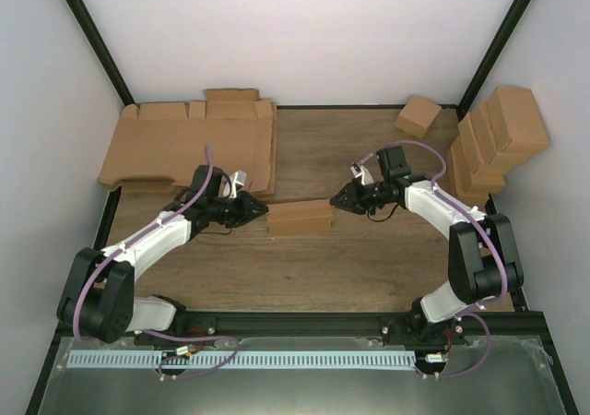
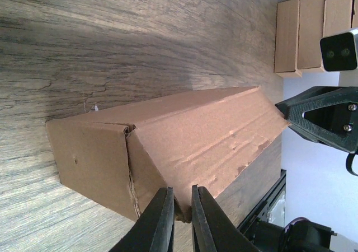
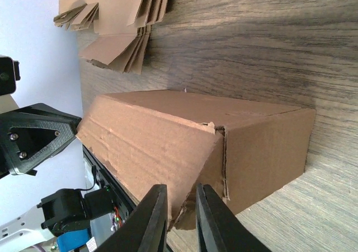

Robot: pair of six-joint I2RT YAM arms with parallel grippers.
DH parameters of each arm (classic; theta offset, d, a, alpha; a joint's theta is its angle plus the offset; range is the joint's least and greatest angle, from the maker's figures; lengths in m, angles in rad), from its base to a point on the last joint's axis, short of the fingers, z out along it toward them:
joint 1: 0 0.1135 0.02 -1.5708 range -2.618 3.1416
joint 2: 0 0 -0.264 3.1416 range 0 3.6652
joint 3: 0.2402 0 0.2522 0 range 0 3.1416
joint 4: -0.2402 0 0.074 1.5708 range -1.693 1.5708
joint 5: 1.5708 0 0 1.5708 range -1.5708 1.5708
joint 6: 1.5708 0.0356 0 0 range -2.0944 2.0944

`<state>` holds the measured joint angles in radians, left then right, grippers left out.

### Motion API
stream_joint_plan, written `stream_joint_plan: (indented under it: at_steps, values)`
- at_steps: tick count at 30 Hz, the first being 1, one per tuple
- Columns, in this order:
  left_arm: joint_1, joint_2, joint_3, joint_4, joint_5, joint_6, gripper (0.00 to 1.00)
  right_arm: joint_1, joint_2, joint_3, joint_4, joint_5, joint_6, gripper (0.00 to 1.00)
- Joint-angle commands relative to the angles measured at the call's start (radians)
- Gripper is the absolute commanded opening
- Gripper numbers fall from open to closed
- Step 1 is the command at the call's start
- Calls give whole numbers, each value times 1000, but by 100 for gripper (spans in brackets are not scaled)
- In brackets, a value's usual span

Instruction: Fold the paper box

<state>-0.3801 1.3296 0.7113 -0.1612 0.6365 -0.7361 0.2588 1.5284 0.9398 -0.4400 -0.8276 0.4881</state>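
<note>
Resting near the middle of the wooden table (image 1: 369, 258), the paper box (image 1: 300, 217) lies as an oblong carton between the two arms. At the far left rear sits a stack of flat cardboard sheets (image 1: 184, 148). The left gripper (image 1: 261, 210) meets the box's left end. Its wrist view shows the fingers (image 2: 159, 221) drawn almost together, pinching a thin cardboard edge by the end flap. The right gripper (image 1: 337, 199) does likewise at the right end, nipping the lower edge there. Far right, folded cartons (image 1: 498, 138) are stacked by the wall. The box looks light, hollow and easily dented, with a scuffed face. It is probably stiff along its creases and floppy at its flaps. Flap edges or end corners seem the safest holds, since squeezing the broad faces may crush it.
</note>
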Motion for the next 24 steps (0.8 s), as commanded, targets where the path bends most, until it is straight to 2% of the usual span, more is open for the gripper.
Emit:
stream_joint_plan:
  at_steps: [1,7,15,17,21,24]
  values:
    - [0,11,-20,-3,10,19,10,17,19,37,-20,12,-20,16]
    - [-1,20,-52,-23,-4,52,8,27,28,-19,-13,51,-37,11]
    - [-13,63,-103,9,-24,75,5,28,31,-61,3,118,-54,11]
    - [-12,50,-85,-25,-49,90,6,30,9,-43,-14,140,-62,14]
    - [-13,-2,-9,-123,-113,125,17,29,-37,11,-37,147,-79,23]
    - [-13,-37,39,-164,-127,132,23,28,-74,30,-29,137,-82,35]
